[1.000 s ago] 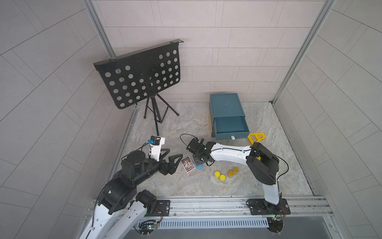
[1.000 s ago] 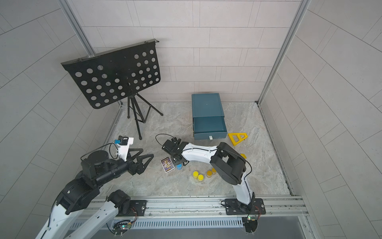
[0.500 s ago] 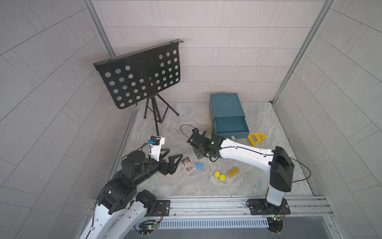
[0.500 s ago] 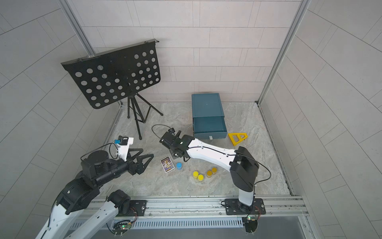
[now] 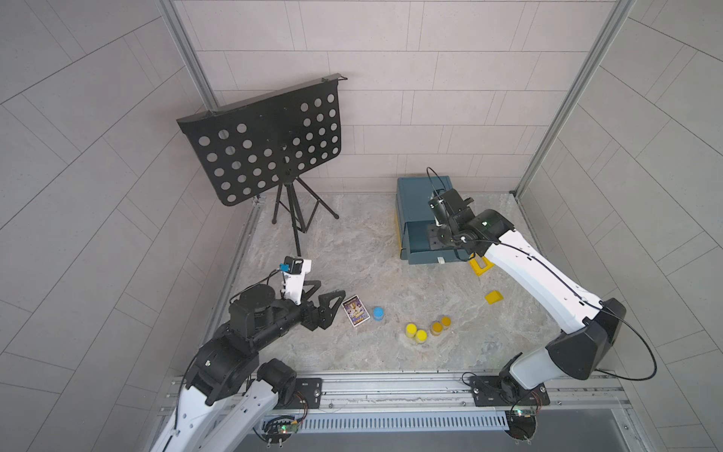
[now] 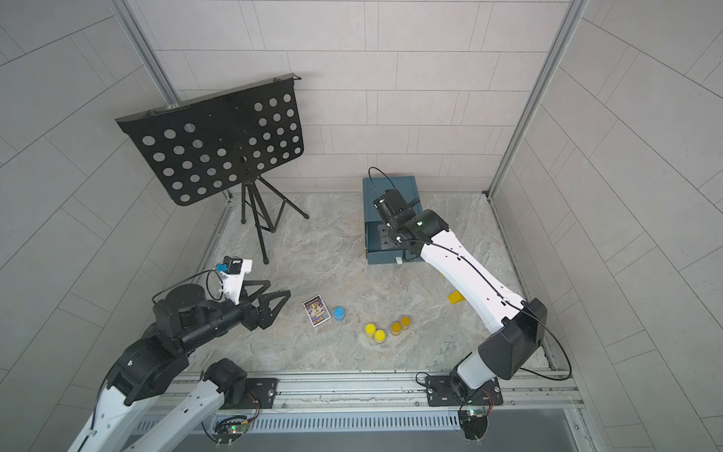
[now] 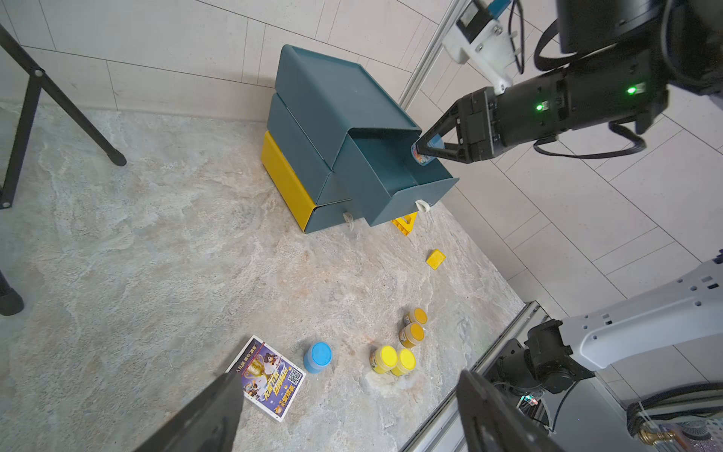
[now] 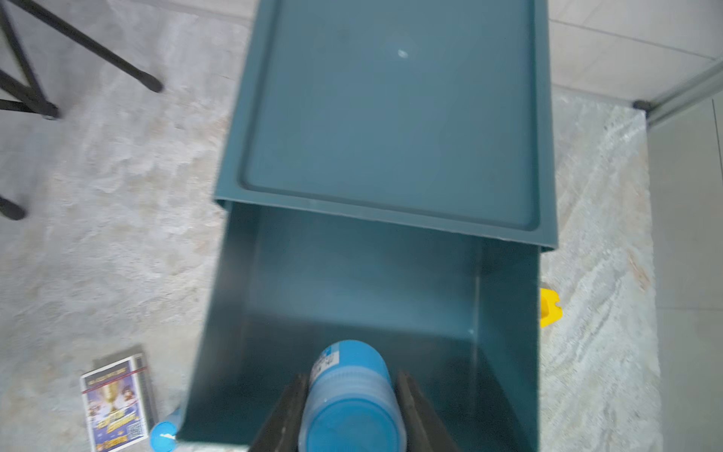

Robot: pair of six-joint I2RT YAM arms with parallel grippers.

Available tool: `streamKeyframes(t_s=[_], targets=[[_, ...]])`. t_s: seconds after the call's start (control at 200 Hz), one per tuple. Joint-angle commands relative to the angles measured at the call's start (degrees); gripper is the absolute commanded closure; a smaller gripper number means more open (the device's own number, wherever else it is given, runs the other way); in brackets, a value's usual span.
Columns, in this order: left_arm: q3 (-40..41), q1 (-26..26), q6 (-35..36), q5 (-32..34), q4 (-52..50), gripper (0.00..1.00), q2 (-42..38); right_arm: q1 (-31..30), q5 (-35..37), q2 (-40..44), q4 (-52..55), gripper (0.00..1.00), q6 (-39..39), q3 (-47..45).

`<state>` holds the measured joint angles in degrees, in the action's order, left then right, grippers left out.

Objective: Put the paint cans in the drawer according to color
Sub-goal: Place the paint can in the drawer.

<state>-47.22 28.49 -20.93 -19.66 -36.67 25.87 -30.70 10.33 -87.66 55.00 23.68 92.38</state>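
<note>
Nearest the rail, two yellow-lidded jars [image 5: 410,328] stand touching on the tabletop [image 5: 352,254], with two amber-lidded jars [image 5: 437,326] just beside them. A little farther in, a loose blue jar [image 5: 378,312] stands just beside the printed card [image 5: 355,310]. The left pincer [image 5: 331,287] hovers near that card, jaws wide and empty. At the back, the right pincer [image 7: 424,150] is clamped on the held blue jar [image 8: 348,395], which hangs over the pulled-out top drawer [image 7: 383,172] of the teal drawer unit [image 5: 422,188].
</note>
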Motion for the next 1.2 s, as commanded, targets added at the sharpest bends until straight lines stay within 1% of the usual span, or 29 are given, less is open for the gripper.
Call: streamKeyframes(t_s=[0.0,0.115,0.205,0.475,0.62,0.761,0.971,1.041,1.191], targets=[[0.5,-0.3,0.2,0.2,1.0,0.07,-0.6,3.2,-3.1,0.2,1.8,0.81,-1.5,-0.6],[0.5,-0.3,0.2,0.3,1.0,0.07,-0.8,6.6,-5.7,-1.1,1.0,0.81,-1.4,-1.7],[0.5,-0.4,0.2,0.3,1.0,0.07,-0.8,8.1,-6.7,-2.8,0.9,0.82,-1.7,-2.1],[0.5,-0.6,0.3,0.2,1.1,0.07,-0.9,11.3,-9.2,-6.9,0.2,0.82,-2.0,-2.5],[0.5,-0.6,0.2,0.1,1.1,0.07,-0.9,11.9,-9.6,-8.7,0.1,0.81,-2.1,-1.8],[0.5,-0.8,0.3,0.0,1.1,0.07,-0.9,11.9,-9.6,-9.0,-0.4,0.69,-2.0,-2.2],[0.5,-1.2,0.2,-0.4,1.2,0.07,-0.7,11.6,-9.4,-6.7,-1.2,0.43,-2.1,-2.3],[0.5,-1.4,0.3,-0.5,1.2,0.07,-0.6,11.2,-8.5,-5.7,-0.7,0.4,-2.3,-1.7],[0.6,-1.7,0.2,-0.6,1.2,0.07,-0.6,10.0,-6.1,-2.8,0.9,0.42,-2.5,0.6]])
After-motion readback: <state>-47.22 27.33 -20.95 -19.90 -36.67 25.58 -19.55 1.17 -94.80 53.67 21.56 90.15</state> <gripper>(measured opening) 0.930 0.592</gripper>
